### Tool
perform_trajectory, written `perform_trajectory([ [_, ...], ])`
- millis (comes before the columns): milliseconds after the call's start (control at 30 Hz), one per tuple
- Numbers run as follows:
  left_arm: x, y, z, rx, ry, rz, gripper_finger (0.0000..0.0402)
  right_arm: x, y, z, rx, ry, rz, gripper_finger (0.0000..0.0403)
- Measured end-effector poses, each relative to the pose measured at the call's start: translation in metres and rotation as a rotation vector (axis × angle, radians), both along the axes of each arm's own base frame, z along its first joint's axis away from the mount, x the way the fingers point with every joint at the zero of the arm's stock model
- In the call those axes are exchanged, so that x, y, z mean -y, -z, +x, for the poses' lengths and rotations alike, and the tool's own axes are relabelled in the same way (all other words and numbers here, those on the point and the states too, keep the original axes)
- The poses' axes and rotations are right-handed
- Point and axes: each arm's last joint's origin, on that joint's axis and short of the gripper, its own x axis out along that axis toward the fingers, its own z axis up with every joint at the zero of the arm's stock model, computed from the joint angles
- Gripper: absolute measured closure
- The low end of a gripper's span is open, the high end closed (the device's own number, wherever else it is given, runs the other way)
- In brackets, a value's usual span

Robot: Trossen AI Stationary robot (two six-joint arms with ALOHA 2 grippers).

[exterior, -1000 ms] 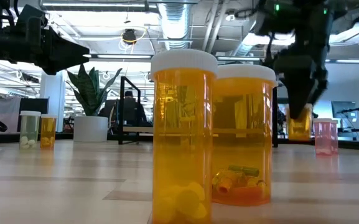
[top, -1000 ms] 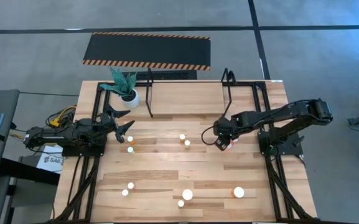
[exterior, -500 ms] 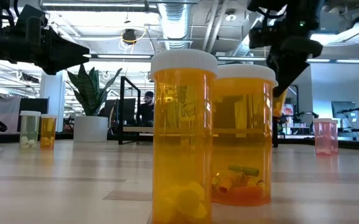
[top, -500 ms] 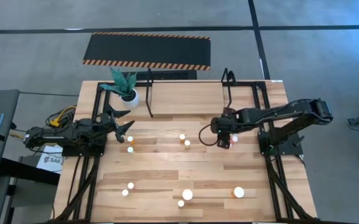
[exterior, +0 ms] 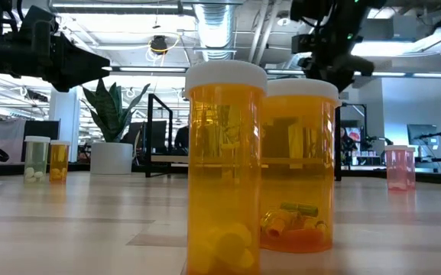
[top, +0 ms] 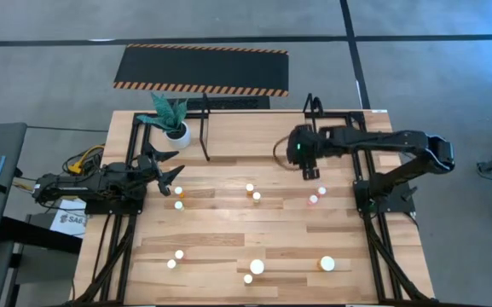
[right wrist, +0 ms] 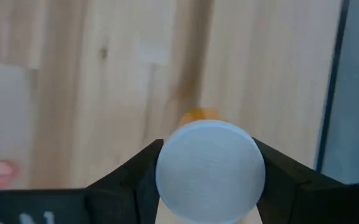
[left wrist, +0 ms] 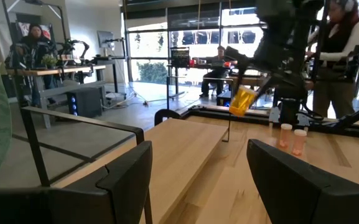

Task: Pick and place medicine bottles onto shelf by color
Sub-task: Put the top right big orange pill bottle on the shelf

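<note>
Above the surface (top: 228, 226), the right gripper (right wrist: 209, 177), jaws clenched on an orange medicine bottle (left wrist: 242, 101), hangs beside the shelf (top: 314, 111), while the left gripper (top: 170, 173), jaws released, waits near the plant pot (top: 177, 132).

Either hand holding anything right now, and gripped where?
Right hand holds an orange medicine bottle, fingers clamped at its white cap. Left hand is open, holding nothing.
</note>
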Motion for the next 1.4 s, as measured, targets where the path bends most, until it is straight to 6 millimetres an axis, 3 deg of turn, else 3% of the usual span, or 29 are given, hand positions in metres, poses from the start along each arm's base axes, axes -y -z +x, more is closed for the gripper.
perform_trajectory([
  [233, 0.0, 0.0, 0.0, 0.0, 0.0, 0.0, 0.0152, 0.055, -0.003, -0.005, 0.062, 0.027, 0.05, 0.0187],
  [633, 0.0, 0.0, 0.0, 0.0, 0.001, 0.0, 0.0152, 0.115, -0.002, 0.04, -0.19, 0.065, 0.157, 0.0186],
  [867, 0.0, 0.0, 0.0, 0.0, 0.001, 0.0, 0.0152, 0.153, 0.005, 0.042, -0.212, 0.112, 0.26, 0.0186],
  [1133, 0.0, 0.0, 0.0, 0.0, 0.0, 0.0, 0.0152, 0.175, 0.002, 0.034, -0.101, 0.143, 0.257, 0.0185],
  [1400, 0.0, 0.0, 0.0, 0.0, 0.0, 0.0, 0.0152, 0.172, 0.001, 0.042, -0.068, 0.117, 0.238, 0.0177],
])
